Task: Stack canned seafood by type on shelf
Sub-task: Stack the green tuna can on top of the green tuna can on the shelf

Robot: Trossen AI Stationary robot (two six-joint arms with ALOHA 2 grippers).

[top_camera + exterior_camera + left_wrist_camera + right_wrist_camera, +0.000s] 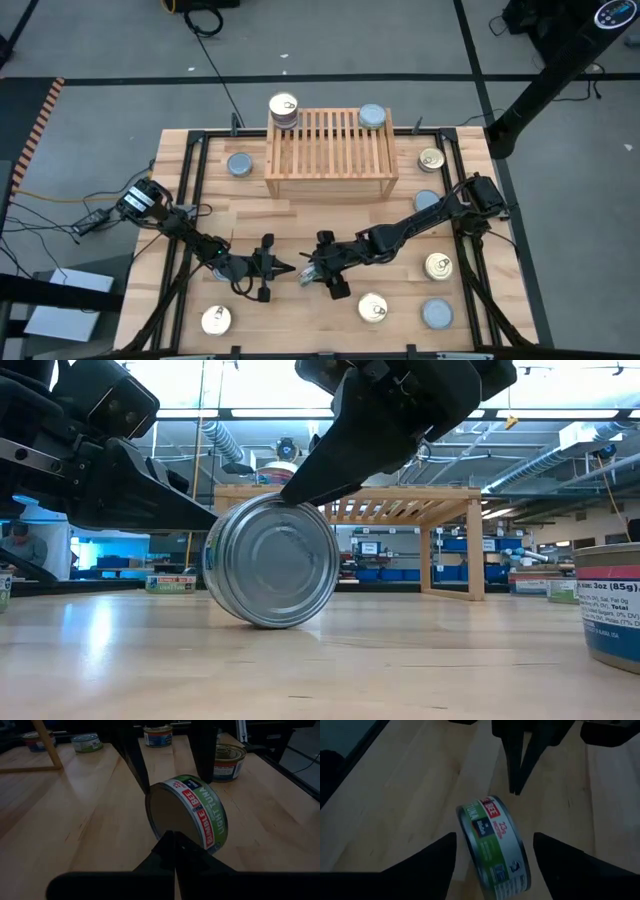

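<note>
A tin [270, 563] stands on its edge on the table [300, 318], low in the centre of the high view. The right gripper [313, 270] has wide jaws around it, while the left gripper [287, 268], closed, sits beside it. The shelf [330, 153] is at the upper centre

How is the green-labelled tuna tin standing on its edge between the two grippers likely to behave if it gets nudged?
The tuna tin stands on its round rim on the smooth table, so it would probably roll or flop flat. With the right gripper open around it and the shut left gripper at its face, little seems to steady it. Its metal wall looks stiff and likely slippery.
</note>
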